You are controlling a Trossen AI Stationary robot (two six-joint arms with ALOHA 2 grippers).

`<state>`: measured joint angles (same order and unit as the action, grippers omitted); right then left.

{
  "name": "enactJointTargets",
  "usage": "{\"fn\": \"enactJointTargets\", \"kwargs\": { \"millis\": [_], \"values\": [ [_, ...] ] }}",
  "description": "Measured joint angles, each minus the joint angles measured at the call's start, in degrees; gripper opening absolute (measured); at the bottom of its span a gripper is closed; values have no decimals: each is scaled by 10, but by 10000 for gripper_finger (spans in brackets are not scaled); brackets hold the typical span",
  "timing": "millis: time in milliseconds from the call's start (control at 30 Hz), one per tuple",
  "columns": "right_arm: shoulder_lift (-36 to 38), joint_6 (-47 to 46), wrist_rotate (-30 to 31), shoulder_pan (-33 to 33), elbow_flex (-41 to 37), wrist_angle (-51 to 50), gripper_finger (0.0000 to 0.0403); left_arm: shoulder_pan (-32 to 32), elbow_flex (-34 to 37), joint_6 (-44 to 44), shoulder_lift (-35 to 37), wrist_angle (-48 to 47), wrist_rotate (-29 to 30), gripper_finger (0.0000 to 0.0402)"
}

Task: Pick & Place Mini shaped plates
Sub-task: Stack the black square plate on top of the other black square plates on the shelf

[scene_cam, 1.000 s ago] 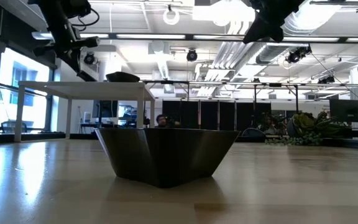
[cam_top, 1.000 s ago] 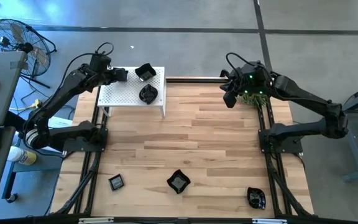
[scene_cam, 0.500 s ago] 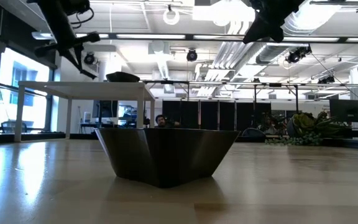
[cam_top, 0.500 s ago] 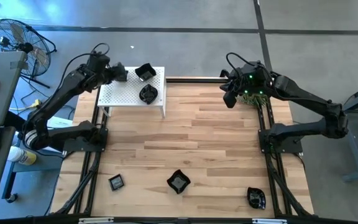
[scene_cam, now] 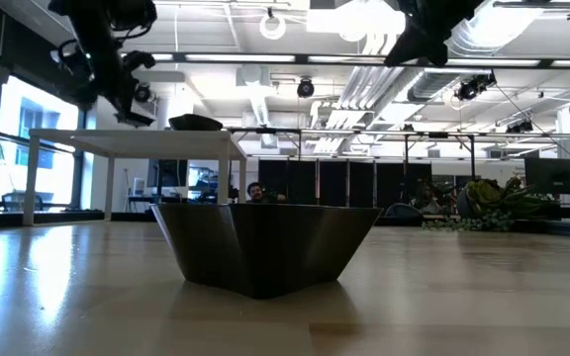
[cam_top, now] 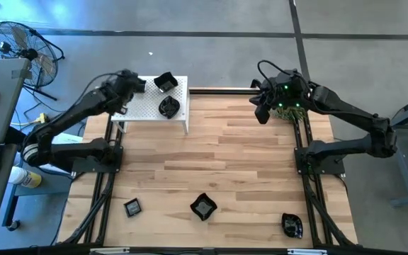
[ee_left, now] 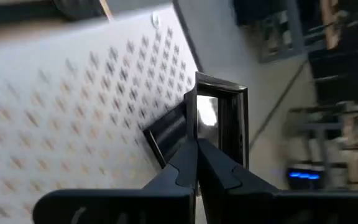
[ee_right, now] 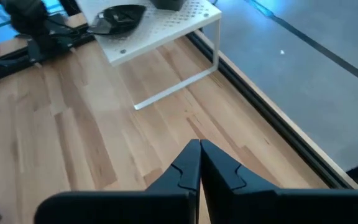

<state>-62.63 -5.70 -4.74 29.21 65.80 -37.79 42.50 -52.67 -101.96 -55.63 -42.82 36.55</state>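
- The bench (cam_top: 225,149) is a pale wood-plank top set in a dark frame.
- A white perforated stand (cam_top: 144,106) sits on thin legs at the bench's far left corner, partly overhanging the far edge.
- Two plates are on the stand: an angular one (cam_top: 165,82) at its far side and a round one (cam_top: 168,107) nearer its front.
- Three plates lie on the bench along the near edge: a small square one (cam_top: 132,207) toward the left, an angular one (cam_top: 202,207) near the middle, and a round one (cam_top: 292,225) at the near right corner.
- A green sprig (cam_top: 289,111) lies at the far right edge.
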Motion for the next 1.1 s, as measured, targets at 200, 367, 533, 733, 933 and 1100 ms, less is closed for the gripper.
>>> {"fn": "enactJointTargets", "kwargs": {
  "millis": [200, 367, 533, 733, 933, 1100],
  "values": [
    [0, 13, -32, 0, 0, 16, 3, -36, 77, -103, 0, 140, 57, 0],
    [0, 17, -53, 0, 0, 20, 3, -40, 100, -177, -13, 173, 71, 0],
    [0, 22, -59, 0, -1, 21, 1, -39, 101, -201, -21, 186, 72, 7],
    [0, 32, -61, 0, -1, 21, 3, -39, 101, -199, -23, 191, 69, 43],
    [0, 34, -60, 0, -1, 23, 4, -39, 87, -188, -23, 189, 63, 98],
    [0, 34, -60, 0, -1, 24, 2, -39, 55, -135, -21, 170, 75, 116]
  ]
}}
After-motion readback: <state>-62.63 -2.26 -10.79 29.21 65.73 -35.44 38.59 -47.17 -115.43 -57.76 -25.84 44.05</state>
